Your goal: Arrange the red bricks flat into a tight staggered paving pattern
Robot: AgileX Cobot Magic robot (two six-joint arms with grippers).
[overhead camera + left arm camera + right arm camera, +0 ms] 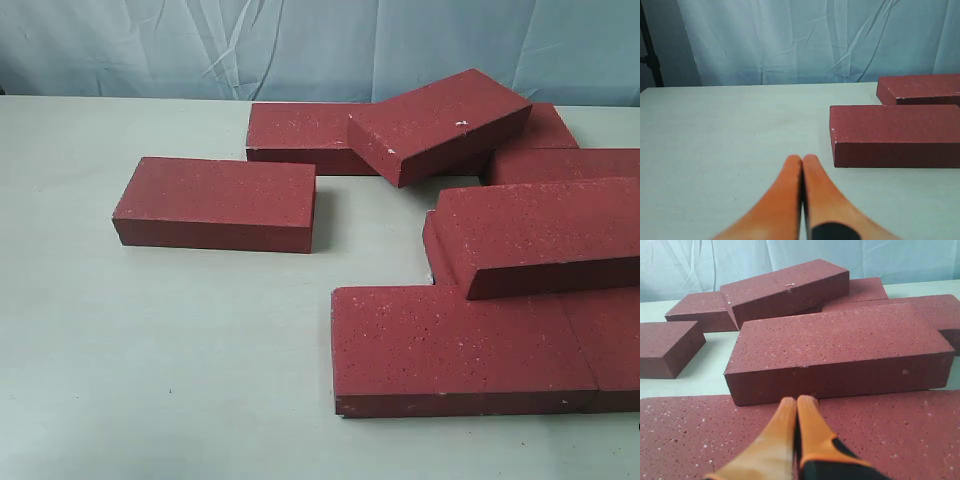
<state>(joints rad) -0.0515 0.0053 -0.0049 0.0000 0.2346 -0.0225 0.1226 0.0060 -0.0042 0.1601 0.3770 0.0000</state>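
Pale bench [150, 380] w/ red bricks [470, 350] spread over centre and right of ext. view. Lone brick [215, 203] lies flat centre left. Tilted brick [440, 125] rests on others, upper centre. Left tool [802, 161] pinched closed, empty, over bare bench. Right tool [797, 402] closed, empty, over bricks.

The left gripper [802, 159] has two smooth orange fingers [782, 200] that taper to rounded tips, with a black patch [832, 232] at the base of one. The right gripper [797, 400] has the same tapered shape, its fingers [772, 445] a yellower orange, and a black section [840, 467] edged in orange near the base.
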